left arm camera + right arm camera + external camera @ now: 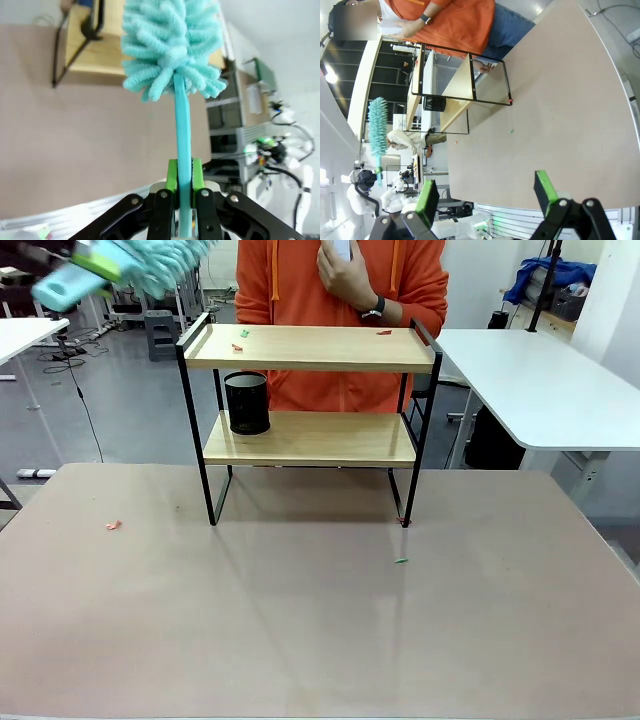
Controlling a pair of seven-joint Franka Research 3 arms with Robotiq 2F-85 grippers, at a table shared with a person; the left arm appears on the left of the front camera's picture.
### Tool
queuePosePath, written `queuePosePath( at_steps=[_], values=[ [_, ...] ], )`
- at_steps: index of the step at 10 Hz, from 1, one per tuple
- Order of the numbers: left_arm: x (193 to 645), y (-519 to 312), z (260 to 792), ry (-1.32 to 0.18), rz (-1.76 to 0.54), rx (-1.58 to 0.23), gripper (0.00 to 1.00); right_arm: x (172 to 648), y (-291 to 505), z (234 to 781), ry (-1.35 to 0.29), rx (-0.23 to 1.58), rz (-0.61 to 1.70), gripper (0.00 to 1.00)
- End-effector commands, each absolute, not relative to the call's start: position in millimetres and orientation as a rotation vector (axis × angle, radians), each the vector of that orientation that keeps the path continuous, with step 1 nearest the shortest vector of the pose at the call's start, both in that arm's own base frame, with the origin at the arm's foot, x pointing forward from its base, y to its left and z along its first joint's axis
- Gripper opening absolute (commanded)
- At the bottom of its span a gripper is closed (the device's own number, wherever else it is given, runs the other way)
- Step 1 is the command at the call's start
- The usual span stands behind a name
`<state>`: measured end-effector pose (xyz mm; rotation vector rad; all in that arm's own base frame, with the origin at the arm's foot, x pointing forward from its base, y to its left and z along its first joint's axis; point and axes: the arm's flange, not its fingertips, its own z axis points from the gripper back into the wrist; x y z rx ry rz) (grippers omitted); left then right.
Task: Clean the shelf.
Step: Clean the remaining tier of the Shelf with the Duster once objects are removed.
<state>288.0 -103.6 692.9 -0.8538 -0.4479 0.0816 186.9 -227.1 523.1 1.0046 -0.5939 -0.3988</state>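
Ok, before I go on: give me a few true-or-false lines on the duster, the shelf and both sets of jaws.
1. The left gripper has its jaws shut on the handle of the duster. True.
2. The duster is touching the shelf. False: it is held up in the air, apart from the shelf.
3. A black cup stands on the lower board. True.
4. The top board is free of scraps. False: a green scrap and red scraps lie on it.
5. The right gripper holds a cloth. False: its jaws are open and empty.
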Motion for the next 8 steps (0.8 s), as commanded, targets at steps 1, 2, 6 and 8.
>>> queuePosePath(
  at_steps=[1, 2, 6, 8],
  values=[
    [273.9, -91.1, 706.1, -0.510, 0.078, -0.882, 0.12, 188.8, -227.1, 525.5, -0.626, 1.019, -0.377, 1.00],
    [273.9, -91.1, 706.1, -0.510, 0.078, -0.882, 0.12, 188.8, -227.1, 525.5, -0.626, 1.019, -0.377, 1.00],
    [343.1, -144.8, 667.7, -0.545, 0.185, -0.766, 0.12, 188.8, -227.1, 525.5, -0.626, 1.019, -0.377, 1.00],
    [367.2, -159.8, 655.7, -0.517, 0.195, -0.703, 0.12, 188.8, -227.1, 525.5, -0.626, 1.019, -0.377, 1.00]
  ],
)
